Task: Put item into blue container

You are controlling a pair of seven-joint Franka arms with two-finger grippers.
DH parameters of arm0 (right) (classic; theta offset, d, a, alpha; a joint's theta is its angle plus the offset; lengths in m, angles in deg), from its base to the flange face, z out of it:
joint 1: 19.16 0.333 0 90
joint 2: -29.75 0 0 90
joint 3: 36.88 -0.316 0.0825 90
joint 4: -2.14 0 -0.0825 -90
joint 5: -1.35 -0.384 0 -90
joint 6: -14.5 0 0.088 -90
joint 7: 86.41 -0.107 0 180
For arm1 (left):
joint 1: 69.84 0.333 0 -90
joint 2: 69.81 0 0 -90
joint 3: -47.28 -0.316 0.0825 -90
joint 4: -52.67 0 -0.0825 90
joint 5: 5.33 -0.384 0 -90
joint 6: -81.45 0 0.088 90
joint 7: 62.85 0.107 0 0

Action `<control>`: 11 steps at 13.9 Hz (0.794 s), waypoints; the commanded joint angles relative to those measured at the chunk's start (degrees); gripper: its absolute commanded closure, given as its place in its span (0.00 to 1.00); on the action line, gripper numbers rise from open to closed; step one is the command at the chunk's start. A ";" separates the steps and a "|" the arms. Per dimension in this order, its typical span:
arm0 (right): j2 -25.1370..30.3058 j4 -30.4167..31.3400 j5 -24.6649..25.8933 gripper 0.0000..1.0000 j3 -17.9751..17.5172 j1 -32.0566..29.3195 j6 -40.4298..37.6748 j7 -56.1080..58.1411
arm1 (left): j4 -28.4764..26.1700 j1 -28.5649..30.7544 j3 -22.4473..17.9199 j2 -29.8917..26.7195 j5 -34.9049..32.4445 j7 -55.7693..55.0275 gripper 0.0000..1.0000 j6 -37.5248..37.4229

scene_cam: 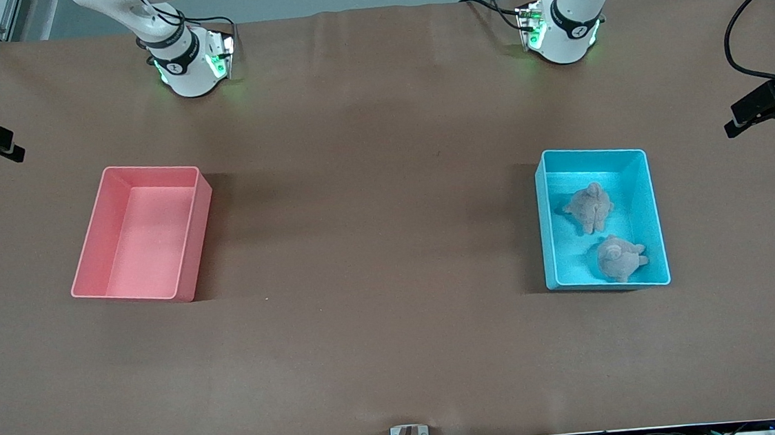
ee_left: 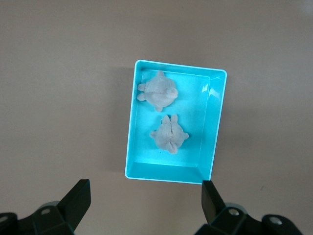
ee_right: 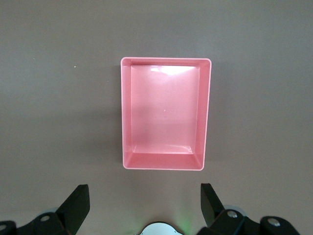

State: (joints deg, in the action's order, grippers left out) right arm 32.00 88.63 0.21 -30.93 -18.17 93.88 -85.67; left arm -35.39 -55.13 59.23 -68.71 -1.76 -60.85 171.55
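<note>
Both toys already lie in the blue container (ee_left: pixel 217 115) below your open, empty left gripper (ee_left: pixel 145 200), and the pink bin (ee_right: pixel 126 115) below your open right gripper (ee_right: pixel 145 201) holds nothing, so reaching down could pull one toy out.

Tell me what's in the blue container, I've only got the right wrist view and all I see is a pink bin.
Observer: The blue container holds two gray plush toys, one and another nearer the front camera.
Operator: Is the left claw holding anything?
Observer: No, the left claw is open and empty, high above the blue container.
Operator: Anything loose on the table?
Observer: No item shows on the table outside the bins; the pink bin has nothing in it.
</note>
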 commanded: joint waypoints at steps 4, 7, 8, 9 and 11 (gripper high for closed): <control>4.77 3.50 0.62 0.00 -1.64 -1.26 -1.16 0.93 | 1.74 -15.21 -12.81 0.22 -2.60 -0.50 0.00 -0.89; 7.94 6.32 1.05 0.00 -2.17 -1.61 -1.07 1.01 | 1.83 -15.14 -13.09 0.04 -2.52 -0.06 0.00 -1.07; 7.94 6.32 1.58 0.00 -2.26 -1.61 -1.07 1.01 | 1.83 -15.14 -13.09 0.04 -2.51 -0.06 0.00 -1.07; 7.94 6.41 1.58 0.00 -2.43 -1.70 -0.81 0.93 | 1.75 -15.14 -12.92 -0.05 -2.51 -0.06 0.00 -1.07; 7.86 6.41 1.58 0.00 -2.52 -1.52 -0.72 0.84 | 1.75 -15.14 -12.92 -0.05 -2.51 0.03 0.00 -1.07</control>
State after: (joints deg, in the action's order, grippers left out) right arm 38.31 92.78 0.82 -31.99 -18.19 92.20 -85.57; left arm -34.54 -69.88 46.51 -68.68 -3.41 -61.06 171.54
